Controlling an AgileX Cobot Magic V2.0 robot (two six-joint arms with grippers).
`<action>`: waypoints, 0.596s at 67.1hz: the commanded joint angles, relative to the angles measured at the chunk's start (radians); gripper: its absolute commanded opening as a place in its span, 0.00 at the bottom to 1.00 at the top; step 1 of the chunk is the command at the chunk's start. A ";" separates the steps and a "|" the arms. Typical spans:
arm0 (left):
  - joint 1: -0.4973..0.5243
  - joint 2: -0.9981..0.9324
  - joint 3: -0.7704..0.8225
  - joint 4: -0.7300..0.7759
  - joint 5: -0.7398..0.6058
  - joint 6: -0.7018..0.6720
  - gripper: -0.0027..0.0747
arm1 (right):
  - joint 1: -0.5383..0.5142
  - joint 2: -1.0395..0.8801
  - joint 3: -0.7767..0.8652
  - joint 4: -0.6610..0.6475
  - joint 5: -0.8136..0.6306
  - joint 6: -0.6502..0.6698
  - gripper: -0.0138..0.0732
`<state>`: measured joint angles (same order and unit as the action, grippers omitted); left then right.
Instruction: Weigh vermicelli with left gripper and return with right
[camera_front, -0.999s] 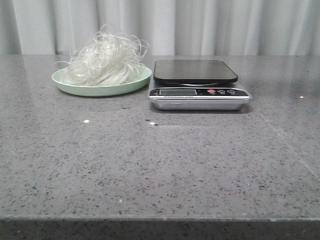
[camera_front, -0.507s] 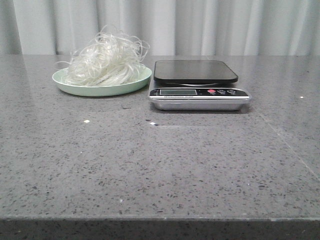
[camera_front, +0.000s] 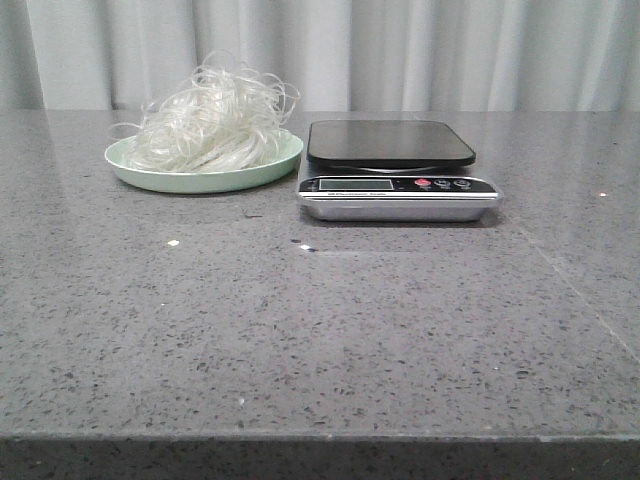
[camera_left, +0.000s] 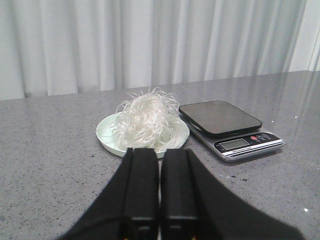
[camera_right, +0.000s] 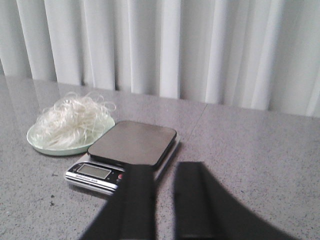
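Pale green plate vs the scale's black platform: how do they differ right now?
The round pale green plate is heaped with the tangle of whitish vermicelli; the black rectangular scale platform is bare. The plate sits directly on the grey table; the platform is raised on the silver scale body. Both are shallow, flat and side by side.

Front view low, facing curtain; both wrist views share scale (camera_left: 231, 130) and plate (camera_right: 37, 144)

No visible change since earlier frames.
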<state>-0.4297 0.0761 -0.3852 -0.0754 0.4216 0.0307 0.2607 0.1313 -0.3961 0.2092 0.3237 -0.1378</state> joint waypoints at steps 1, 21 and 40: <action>0.001 0.013 -0.026 -0.013 -0.076 -0.010 0.21 | -0.003 0.004 -0.021 0.005 -0.093 -0.012 0.34; 0.001 0.013 -0.026 -0.013 -0.076 -0.010 0.21 | -0.003 0.004 -0.016 0.139 -0.019 0.030 0.34; 0.017 0.013 0.001 -0.013 -0.088 -0.010 0.21 | -0.003 0.004 -0.012 0.141 -0.018 0.030 0.34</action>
<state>-0.4278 0.0761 -0.3766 -0.0754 0.4179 0.0307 0.2607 0.1252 -0.3846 0.3342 0.3752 -0.1095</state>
